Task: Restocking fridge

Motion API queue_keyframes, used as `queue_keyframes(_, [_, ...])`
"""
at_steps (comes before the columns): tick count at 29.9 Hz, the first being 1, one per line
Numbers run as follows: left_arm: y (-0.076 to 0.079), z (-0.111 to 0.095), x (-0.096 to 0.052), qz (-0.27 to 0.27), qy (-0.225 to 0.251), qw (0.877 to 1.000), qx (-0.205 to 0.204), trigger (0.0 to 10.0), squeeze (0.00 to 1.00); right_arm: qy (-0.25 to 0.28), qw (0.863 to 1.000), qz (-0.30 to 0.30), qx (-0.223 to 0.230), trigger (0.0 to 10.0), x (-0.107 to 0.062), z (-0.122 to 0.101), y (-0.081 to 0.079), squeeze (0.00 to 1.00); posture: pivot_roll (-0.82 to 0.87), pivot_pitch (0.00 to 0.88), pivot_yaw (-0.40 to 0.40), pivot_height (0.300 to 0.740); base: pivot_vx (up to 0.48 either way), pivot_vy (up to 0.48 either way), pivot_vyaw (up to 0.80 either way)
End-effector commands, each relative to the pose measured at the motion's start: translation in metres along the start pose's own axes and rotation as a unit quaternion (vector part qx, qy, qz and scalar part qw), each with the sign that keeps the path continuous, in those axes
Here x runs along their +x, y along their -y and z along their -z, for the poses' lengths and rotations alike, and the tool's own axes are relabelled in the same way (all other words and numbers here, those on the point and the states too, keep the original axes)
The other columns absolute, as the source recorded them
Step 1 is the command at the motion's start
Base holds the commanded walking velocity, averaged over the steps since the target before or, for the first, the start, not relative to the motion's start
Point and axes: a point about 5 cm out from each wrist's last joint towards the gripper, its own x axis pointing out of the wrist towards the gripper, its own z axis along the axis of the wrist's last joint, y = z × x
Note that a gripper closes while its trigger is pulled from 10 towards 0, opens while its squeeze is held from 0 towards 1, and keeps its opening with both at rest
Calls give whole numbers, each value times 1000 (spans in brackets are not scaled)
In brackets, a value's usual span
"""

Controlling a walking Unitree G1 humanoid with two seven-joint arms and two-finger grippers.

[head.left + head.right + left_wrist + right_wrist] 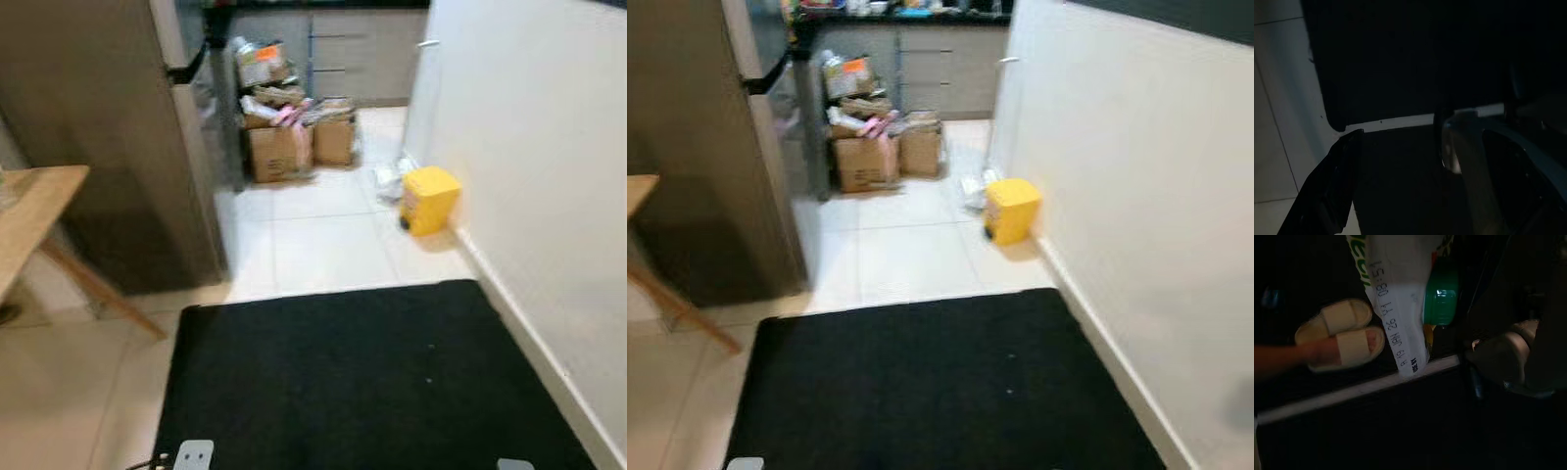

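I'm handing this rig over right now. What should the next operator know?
Right gripper: a white packet with a printed date hangs before its wrist camera, a green-capped item beside it; the grip itself is hidden. A person's sandalled foot stands nearby.
Left gripper: hangs idle over the black mat; state unclear.
Fridge: ahead on the left, past the mat; boxes and a yellow bin beyond.
Done: nothing visibly stocked. Left: reach the fridge and load it.

We see the tall, dark-sided fridge (pixel 108 147) standing ahead on our left, its door edge facing the kitchen aisle. A white packet (pixel 1393 303) with a printed date hangs beside a green-capped bottle (pixel 1441 296).
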Motion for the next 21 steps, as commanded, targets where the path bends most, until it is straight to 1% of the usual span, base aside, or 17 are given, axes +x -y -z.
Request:
queue_keyframes(1, [-4,1,-1,-4,-2,1000,-5,10000,0,4,1000,0,-3,10000,0,-3,0,0,-27,0,-5,740,0,0,-800])
queue_keyframes(3, [-6,0,-1,-6,-2,1000,-4,10000,0,8,1000,1,-1,10000,0,-4,0,0,-28,0,-3,740,0,0,-800])
queue_keyframes(8, [-8,-2,-1,-6,2,1000,-1,10000,0,11,1000,2,-14,10000,1,-6,1,0,-29,0,-5,740,0,0,0])
queue_keyframes(21, [-7,-5,-1,0,5,1000,16,10000,0,9,1000,4,-23,10000,1,-6,2,0,-30,0,-6,740,0,0,0])
